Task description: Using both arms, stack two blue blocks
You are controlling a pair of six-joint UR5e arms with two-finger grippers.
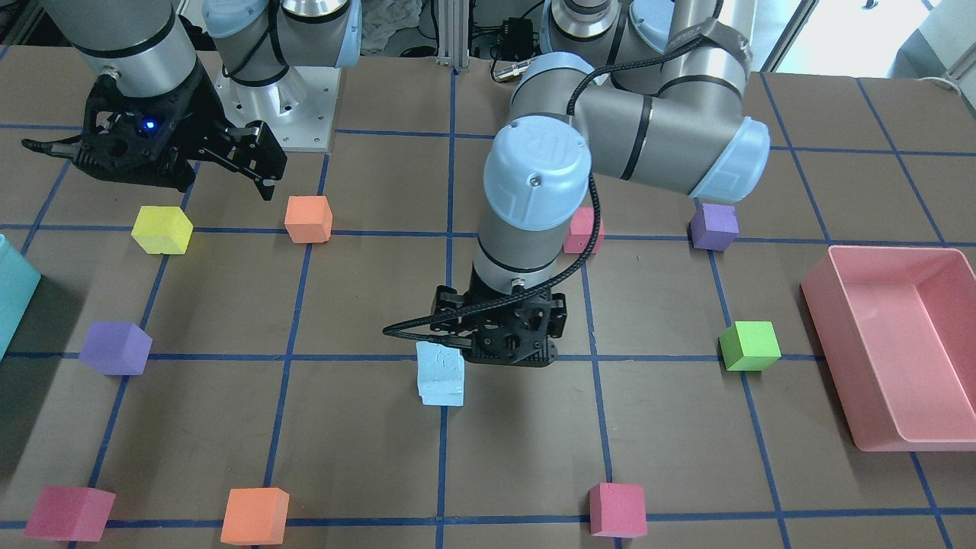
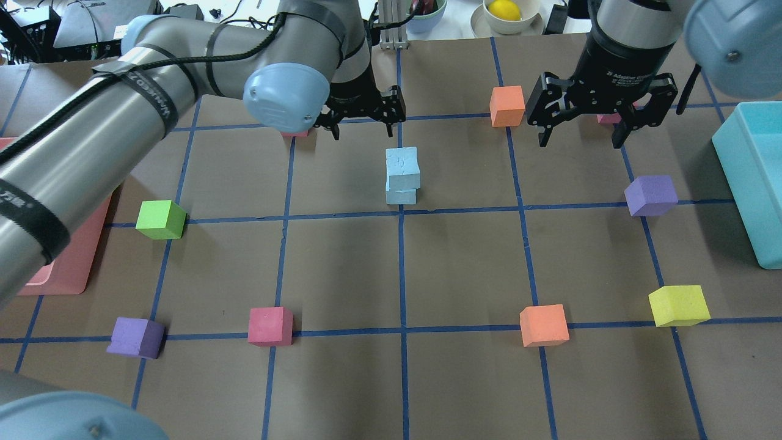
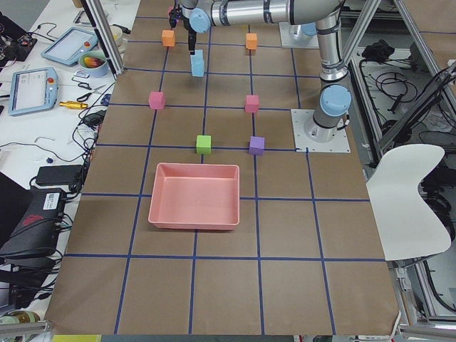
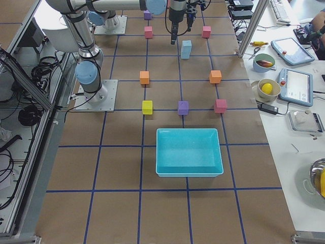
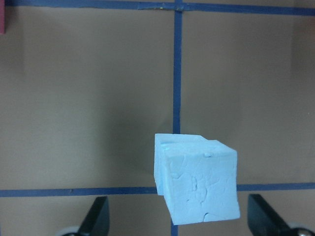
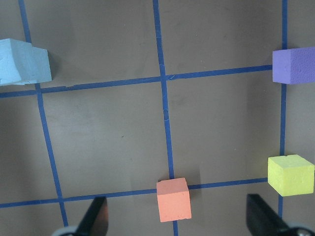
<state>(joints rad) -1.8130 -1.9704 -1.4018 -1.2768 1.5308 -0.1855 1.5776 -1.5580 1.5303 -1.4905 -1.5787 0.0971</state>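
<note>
The lower blue block [image 2: 401, 196] is resting on the table [image 2: 342, 269] just beyond the central tape crossing [image 2: 401, 211], on the side away from the robot's base. The upper blue block [image 2: 403, 166] is sitting on top of it, twisted slightly so that its edges are overhanging. The left gripper [image 2: 363, 130] is hovering above the table a little farther from the crossing, toward the robot's left, and is touching neither block. Its fingers [image 5: 96, 216] are spread wide and are holding nothing, and its wrist view is showing the stack in the gap between them. The right gripper [image 2: 579, 139] is hanging well apart from the crossing, toward the robot's right, likewise spread wide and empty. An orange cube [image 2: 507, 106] is lying just beside it on the side nearer the crossing. A purple cube [image 2: 650, 195] and, beyond it, a turquoise bin [image 2: 754, 183] are lying farther from the crossing on the same side.
</note>
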